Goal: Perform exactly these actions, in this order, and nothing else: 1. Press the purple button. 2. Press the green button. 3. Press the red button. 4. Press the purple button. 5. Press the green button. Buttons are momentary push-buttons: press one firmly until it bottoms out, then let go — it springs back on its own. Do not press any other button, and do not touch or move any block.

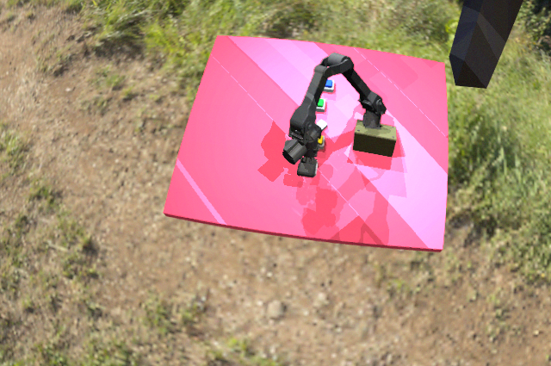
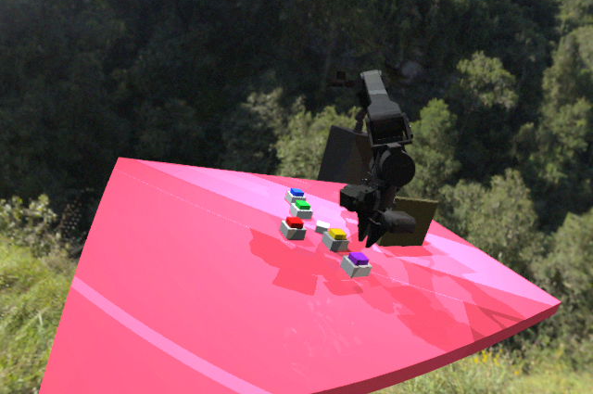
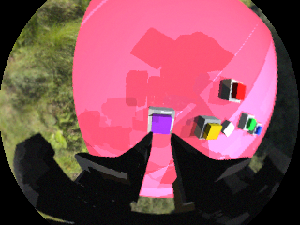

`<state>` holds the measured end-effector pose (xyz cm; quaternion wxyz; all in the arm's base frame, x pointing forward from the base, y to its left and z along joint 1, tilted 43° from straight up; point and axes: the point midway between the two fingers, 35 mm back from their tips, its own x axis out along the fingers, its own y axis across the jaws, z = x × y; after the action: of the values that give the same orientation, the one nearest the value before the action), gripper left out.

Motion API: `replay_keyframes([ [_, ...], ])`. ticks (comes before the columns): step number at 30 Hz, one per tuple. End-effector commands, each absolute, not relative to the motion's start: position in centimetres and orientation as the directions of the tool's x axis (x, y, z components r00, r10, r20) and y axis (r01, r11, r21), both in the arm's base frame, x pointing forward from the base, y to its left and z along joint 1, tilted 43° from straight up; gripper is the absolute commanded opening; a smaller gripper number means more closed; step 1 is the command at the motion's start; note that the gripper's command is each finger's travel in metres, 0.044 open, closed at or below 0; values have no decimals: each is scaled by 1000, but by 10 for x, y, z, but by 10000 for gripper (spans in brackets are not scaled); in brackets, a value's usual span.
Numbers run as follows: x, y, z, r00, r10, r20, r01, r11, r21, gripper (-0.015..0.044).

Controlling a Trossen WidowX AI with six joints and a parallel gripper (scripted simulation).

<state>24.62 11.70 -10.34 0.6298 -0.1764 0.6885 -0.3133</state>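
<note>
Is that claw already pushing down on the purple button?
No. In the exterior view the gripper hangs above the purple button, with a clear gap between them.

Arm (image 1: 331, 77): matte black throughout, slim box-section links w/ rounded, bulkier joint housings; a lighter grey band on the upper link (image 2: 375, 91) in exterior view. Base (image 1: 374, 138): dull olive-brown block, flat top, darker sides. Wrist: short black cylinder (image 1: 292, 151), camera-like, beside the wrist. Gripper (image 2: 370, 235): two black fingers, wedge-shaped, tapering to points, faceted surfaces. No cables, screws or markings can be made out.
</note>
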Motion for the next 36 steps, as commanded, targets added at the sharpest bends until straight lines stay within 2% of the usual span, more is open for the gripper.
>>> replay_keyframes([
  [1,245,115,-104,-145,-642,-753,144,739,-658,20],
  [36,240,93,-130,-144,-643,-752,144,739,-659,20],
])
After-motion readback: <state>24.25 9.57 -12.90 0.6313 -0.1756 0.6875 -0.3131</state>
